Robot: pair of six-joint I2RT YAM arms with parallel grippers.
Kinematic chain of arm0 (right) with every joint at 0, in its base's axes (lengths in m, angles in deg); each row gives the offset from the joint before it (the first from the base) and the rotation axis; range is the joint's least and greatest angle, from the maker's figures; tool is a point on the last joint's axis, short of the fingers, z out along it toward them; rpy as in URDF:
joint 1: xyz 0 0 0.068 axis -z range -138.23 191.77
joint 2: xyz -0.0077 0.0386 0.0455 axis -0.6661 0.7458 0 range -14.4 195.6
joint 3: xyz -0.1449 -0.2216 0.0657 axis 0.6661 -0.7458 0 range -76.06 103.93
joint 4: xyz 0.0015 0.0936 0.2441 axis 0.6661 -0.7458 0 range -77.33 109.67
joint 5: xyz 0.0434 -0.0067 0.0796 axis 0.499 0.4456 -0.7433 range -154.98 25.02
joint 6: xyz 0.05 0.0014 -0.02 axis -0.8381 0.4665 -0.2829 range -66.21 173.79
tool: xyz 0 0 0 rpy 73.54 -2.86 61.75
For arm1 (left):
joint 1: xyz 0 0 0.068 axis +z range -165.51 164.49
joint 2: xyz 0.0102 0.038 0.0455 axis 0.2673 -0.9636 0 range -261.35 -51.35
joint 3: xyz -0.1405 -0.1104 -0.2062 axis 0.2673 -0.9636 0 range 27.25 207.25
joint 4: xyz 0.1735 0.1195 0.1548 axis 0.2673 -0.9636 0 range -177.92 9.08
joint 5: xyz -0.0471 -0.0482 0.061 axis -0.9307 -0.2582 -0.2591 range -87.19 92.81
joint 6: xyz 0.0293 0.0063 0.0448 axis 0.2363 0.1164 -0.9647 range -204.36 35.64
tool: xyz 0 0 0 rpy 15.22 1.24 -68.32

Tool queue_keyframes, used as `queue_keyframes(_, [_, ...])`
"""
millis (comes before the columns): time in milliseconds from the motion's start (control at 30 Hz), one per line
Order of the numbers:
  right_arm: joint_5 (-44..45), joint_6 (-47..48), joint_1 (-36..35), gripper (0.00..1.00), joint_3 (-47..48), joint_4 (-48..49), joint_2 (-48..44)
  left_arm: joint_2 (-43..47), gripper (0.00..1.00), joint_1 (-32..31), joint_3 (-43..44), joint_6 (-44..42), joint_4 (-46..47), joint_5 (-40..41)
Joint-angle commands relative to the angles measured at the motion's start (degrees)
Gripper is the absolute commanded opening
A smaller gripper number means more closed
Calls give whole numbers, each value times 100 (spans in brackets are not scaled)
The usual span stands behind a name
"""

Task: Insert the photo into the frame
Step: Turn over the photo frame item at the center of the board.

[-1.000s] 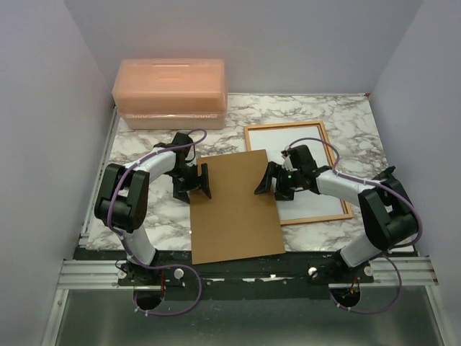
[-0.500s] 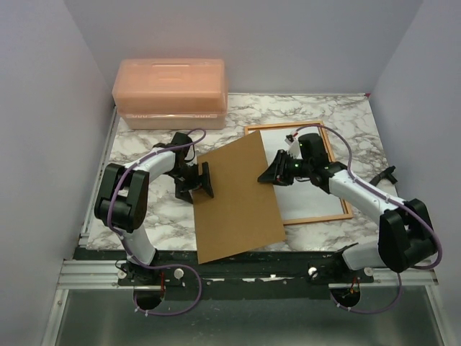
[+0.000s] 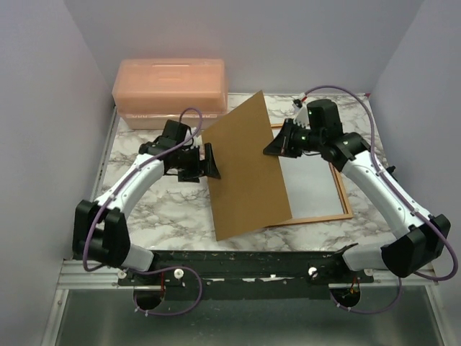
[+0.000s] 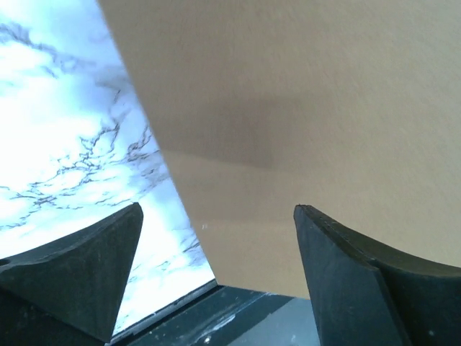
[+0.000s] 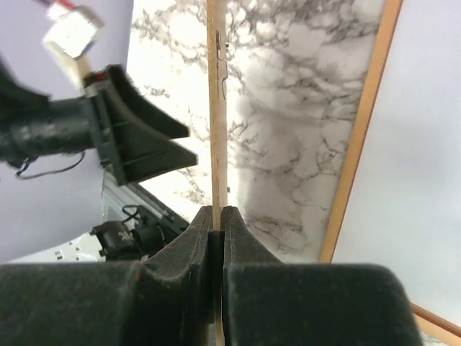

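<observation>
Backing board (image 3: 248,180) is held tilted, edge clamped in right gripper (image 3: 274,146); left gripper (image 3: 207,163) is spread wide nr it.

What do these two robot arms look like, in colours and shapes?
The left arm and right arm match: slim white tubes linked by chunky black joints, with a thin purple cable looping loosely alongside. Each ends in a black pincer with two wedge-shaped fingers: left pincer, right pincer.
</observation>
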Motion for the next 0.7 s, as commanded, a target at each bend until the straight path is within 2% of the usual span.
queue_keyframes(0, [849,302,-22,0,885,-1223,70,1023,96,-4,261,173,288,176])
queue_keyframes(33, [949,313,-23,0,1004,-1358,110,1234,98,-2,263,199,360,180])
queue_keyframes(233, [1475,372,-63,0,1841,-2181,391,1984,99,-4,502,281,427,177])
queue_keyframes(500, [2034,487,-479,1,2752,-2998,990,2103,99,-4,750,365,305,128])
queue_keyframes(667, [2868,452,-967,0,3422,-3595,1494,2045,98,-4,798,361,188,163])
